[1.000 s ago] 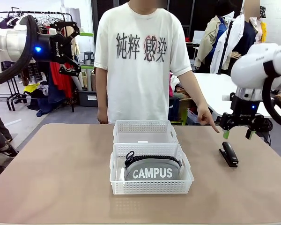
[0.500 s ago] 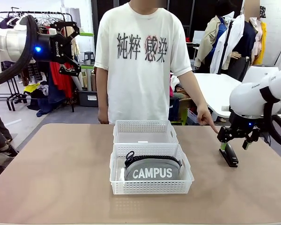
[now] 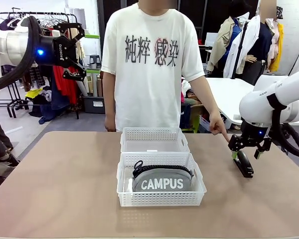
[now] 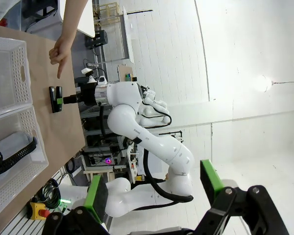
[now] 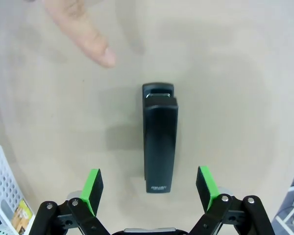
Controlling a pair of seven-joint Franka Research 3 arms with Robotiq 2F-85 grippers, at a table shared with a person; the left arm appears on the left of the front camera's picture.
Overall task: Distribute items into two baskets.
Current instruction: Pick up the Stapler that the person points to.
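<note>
Now the right gripper, jaws spread wide, hovers over the small black stapler for pickup; next it should lower and close.

You see a black stapler by the right edge of the tan table. The pouch is grey with white lettering and a black zip. The near basket and far basket are white lattice. The black right gripper has green pads.
</note>
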